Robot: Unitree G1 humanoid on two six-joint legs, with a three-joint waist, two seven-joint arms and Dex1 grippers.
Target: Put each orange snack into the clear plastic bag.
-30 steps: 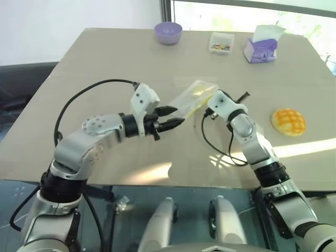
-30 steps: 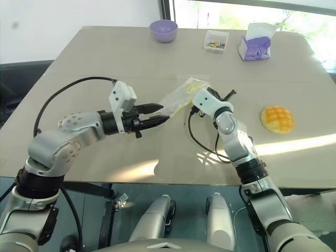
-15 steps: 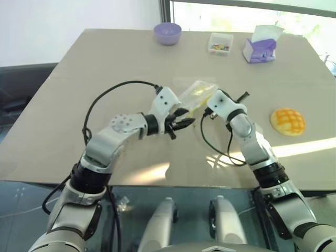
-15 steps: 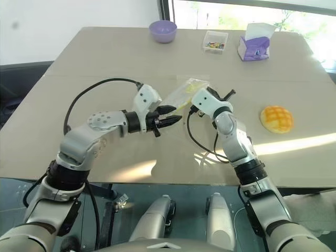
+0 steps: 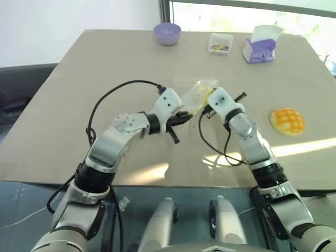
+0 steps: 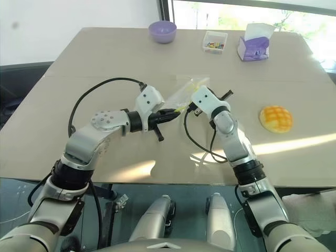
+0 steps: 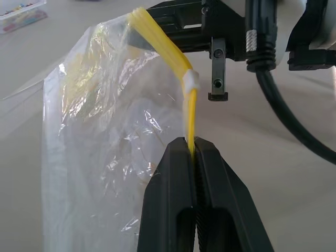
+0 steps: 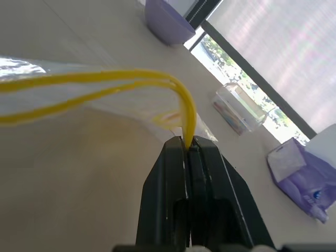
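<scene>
1. Clear plastic bag (image 5: 198,93) hangs above the middle of the table (image 5: 105,68), held up between the two grippers, with nothing to be seen inside it.
2. Its film is transparent and crinkled, and a yellow seal strip (image 7: 173,58) runs along its top edge; in the right wrist view the two sides of the strip stand slightly apart.
3. Left gripper (image 5: 184,116) has its fingers (image 7: 178,199) pinched tight on the yellow strip.
4. Right gripper (image 8: 189,149) is likewise clamped on the strip, at another point of that edge.
5. One orange snack (image 5: 287,121), round with a criss-cross grid on top, lies on the table well off to the right of the bag.
6. At the far side of the table stand a purple bowl (image 5: 167,33), a small clear box (image 5: 220,43) holding colourful bits, and a purple-and-white tissue box (image 5: 260,49) with a tissue sticking up.
</scene>
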